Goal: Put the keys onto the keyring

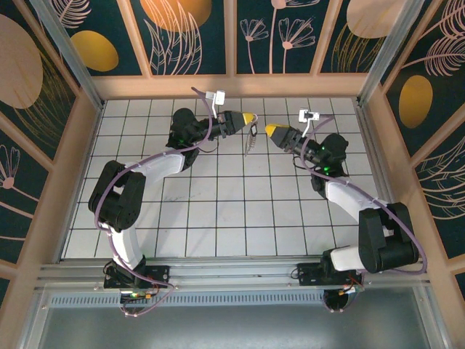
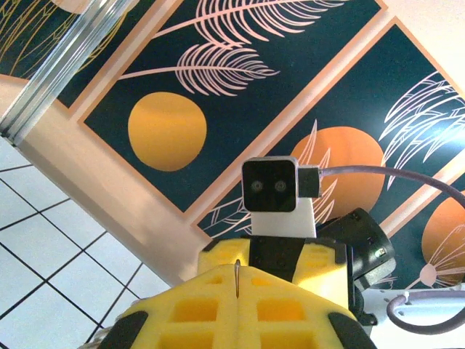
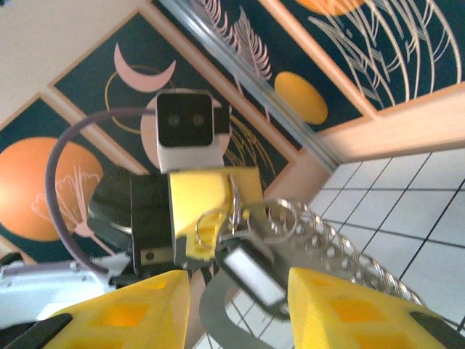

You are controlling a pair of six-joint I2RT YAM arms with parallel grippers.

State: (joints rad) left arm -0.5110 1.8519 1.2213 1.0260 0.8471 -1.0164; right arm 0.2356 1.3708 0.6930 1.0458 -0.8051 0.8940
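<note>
The left tool is clamped fully closed on the keyring, which hangs below its yellow fingertips over the far centre of the white-tiled worktop. In the left wrist view a thin strand of the ring's wire stands upright in the seam between the left tool's pressed-together pads. Facing it just to the right, the right tool has its jaws partly apart and nothing gripped. From the right wrist, its two yellow fingers frame the bunch: the silvery coils of the keyring trail off to the right, and a dark-framed tag with a white label dangles in the gap of the right tool. Whether either finger touches the tag cannot be told. The two tools point at each other, tips near but apart, with the ring between and slightly below them. The left arm rises from its base at the near left, folds at the elbow out by the left wall, and stretches its forearm towards the far centre. The right arm mirrors it from the near right, elbow out by the right wall and forearm angled inward and away.
</note>
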